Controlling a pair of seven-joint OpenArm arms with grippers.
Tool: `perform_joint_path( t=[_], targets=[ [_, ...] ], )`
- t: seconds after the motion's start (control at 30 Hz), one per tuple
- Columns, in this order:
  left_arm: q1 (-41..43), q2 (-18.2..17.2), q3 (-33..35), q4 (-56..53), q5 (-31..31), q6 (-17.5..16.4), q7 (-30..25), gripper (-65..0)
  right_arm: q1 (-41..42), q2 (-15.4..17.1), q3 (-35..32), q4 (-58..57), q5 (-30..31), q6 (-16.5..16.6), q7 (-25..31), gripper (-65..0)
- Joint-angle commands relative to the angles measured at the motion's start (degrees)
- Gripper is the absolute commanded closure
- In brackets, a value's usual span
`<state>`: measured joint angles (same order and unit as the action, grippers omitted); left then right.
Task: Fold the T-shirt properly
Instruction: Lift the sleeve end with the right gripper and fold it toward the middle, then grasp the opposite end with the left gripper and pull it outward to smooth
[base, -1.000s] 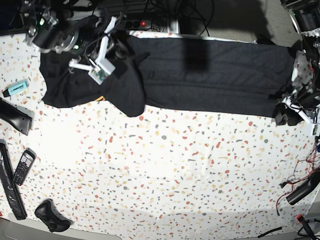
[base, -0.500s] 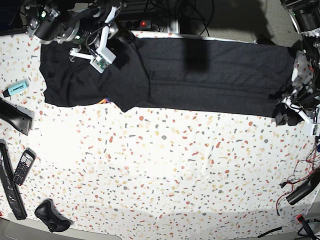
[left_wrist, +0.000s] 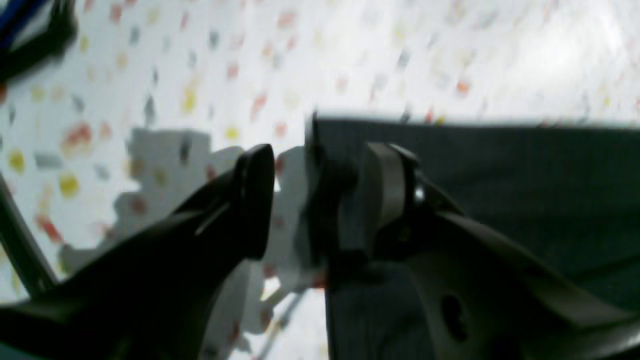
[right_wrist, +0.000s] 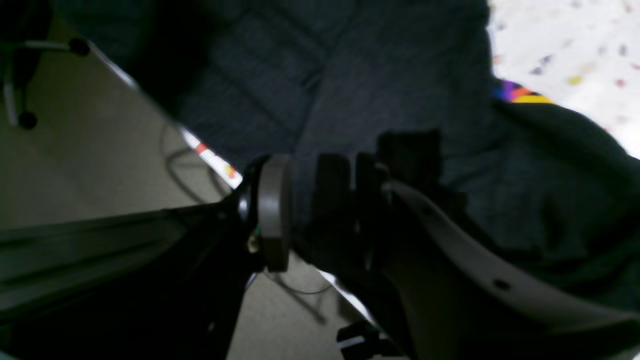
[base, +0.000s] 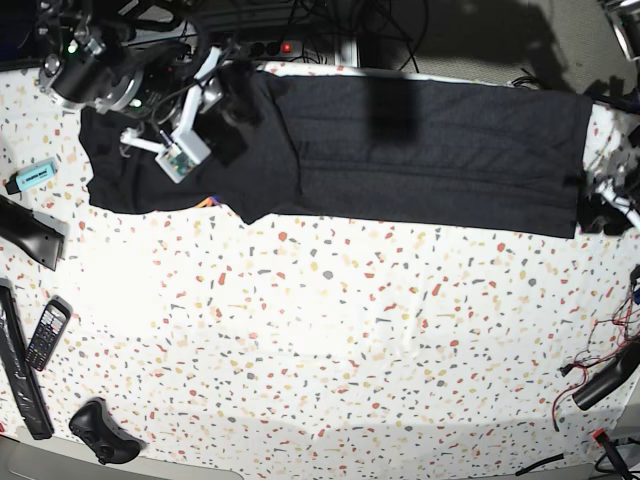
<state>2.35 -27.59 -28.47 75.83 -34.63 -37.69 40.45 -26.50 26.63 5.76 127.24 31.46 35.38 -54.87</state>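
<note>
Along the far edge of the speckled surface (base: 330, 330) the black T-shirt (base: 420, 150) lies stretched in a long band, its near hem running straight, with a sliver of rainbow print (base: 205, 201) peeking out beneath. Right claw (right_wrist: 320, 210) hovers at the shirt's bunched end by the surface edge, jaws parted, fabric below them. Left claw (left_wrist: 312, 195) stands spread at the opposite corner. Wide bare ground lies toward the near side; a phone (base: 46, 333) sits at the margin

1. The left gripper (base: 600, 205) is partly cut off by the base view's right edge.
2. The left wrist view is blurred.
3. The T-shirt (base: 420, 150) hides most of its print.
</note>
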Motion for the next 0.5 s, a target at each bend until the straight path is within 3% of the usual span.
perform_joint_path(
  t=[0.0,0.17,0.4,0.47],
  targets=[
    [0.4,-1.9,-0.5,0.4,-2.0,0.0,-1.1,-26.9,0.1,0.5,1.1,1.0,0.5,0.2,0.7,-21.1],
    [4.9,-3.1,-2.3,-0.3,-8.3,0.1,-1.0,-26.9,0.1,0.5,4.1,1.0,0.5,0.1,0.3,-21.1],
    [8.1,-2.4,-7.0,-0.7,-11.8,0.1,-1.0,-26.9,0.1,0.5,5.2,1.0,0.5,0.1,0.2,-21.1],
    [8.2,-2.3,-7.1,-2.1,-15.3,-0.1,1.3,-26.9,0.1,0.5,5.2,1.0,0.5,0.2,0.2,-21.1]
  ],
)
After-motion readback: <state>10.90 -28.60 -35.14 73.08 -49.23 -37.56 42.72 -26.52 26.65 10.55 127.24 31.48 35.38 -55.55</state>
